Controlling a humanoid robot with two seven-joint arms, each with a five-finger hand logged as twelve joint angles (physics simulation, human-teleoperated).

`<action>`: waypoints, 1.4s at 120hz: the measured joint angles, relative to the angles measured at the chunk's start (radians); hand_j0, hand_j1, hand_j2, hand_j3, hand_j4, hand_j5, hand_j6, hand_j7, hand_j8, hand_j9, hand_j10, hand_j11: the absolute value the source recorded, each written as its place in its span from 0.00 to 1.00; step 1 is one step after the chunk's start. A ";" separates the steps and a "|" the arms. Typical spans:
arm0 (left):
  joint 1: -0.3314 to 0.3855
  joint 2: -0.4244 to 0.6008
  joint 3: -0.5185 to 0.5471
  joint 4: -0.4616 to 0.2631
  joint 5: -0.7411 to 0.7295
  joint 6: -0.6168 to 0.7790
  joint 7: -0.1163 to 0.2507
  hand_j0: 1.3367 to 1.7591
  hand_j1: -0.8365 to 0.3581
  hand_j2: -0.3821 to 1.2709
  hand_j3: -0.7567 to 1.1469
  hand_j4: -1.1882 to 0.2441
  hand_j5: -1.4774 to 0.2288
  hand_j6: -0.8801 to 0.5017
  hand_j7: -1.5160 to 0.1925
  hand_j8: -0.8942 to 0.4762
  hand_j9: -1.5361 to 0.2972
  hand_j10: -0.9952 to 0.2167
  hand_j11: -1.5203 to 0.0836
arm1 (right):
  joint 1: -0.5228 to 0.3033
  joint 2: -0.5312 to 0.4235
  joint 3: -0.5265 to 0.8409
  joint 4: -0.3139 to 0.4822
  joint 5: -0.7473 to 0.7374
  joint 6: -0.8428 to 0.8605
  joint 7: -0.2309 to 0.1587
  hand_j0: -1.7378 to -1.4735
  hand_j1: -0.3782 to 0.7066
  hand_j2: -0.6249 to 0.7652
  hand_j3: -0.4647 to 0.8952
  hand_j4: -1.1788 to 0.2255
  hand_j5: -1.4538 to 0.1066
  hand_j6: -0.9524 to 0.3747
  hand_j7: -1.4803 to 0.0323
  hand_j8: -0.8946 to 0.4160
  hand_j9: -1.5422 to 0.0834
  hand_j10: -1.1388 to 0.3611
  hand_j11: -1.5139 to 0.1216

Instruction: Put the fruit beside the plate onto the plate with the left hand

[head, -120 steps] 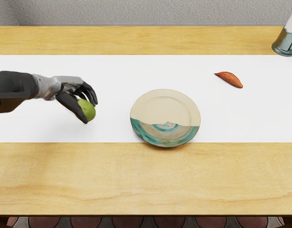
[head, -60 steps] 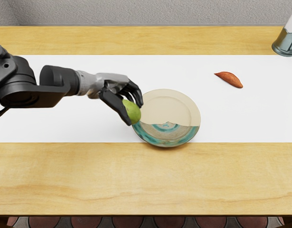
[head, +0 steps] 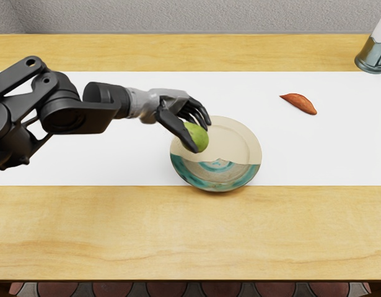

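Note:
A green round fruit [head: 197, 136] is held in my left hand [head: 189, 122], whose dark fingers are curled around it. Hand and fruit hang over the left part of the plate [head: 233, 148], a cream dish with a teal band along its near rim. The left arm reaches in from the picture's left edge across the white runner. I cannot tell whether the fruit touches the plate. The right arm is out of view.
An orange, pointed piece of food [head: 298, 103] lies on the white runner [head: 339, 142] to the plate's upper right. A glass container [head: 373, 48] stands at the far right corner of the wooden table [head: 178, 235].
My left hand has carried the green fruit rightward from well left of the plate to above the plate's left part. The arm has stretched further into view.

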 joint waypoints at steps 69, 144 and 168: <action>-0.002 -0.089 0.061 0.079 0.005 0.044 0.000 0.76 0.48 0.42 0.40 0.42 0.41 0.24 0.44 0.30 0.42 0.33 0.46 | 0.000 0.000 0.000 0.000 0.000 0.000 0.000 0.30 0.04 0.45 0.34 0.83 0.92 0.71 0.97 0.67 0.94 0.75 0.91; 0.046 0.066 -0.069 0.080 -0.411 -0.193 0.000 0.76 0.96 0.24 0.40 0.80 0.83 0.61 0.86 0.63 0.81 0.79 0.91 | 0.000 0.000 0.000 0.000 0.000 0.000 0.000 0.30 0.04 0.45 0.34 0.83 0.92 0.71 0.97 0.67 0.94 0.75 0.91; 0.153 0.142 -0.106 0.080 -0.552 -0.231 0.000 0.76 0.98 0.24 0.40 0.82 0.85 0.62 0.87 0.64 0.82 0.81 0.93 | 0.000 0.000 0.000 0.000 0.000 0.000 0.000 0.30 0.04 0.45 0.34 0.83 0.92 0.71 0.97 0.67 0.94 0.75 0.91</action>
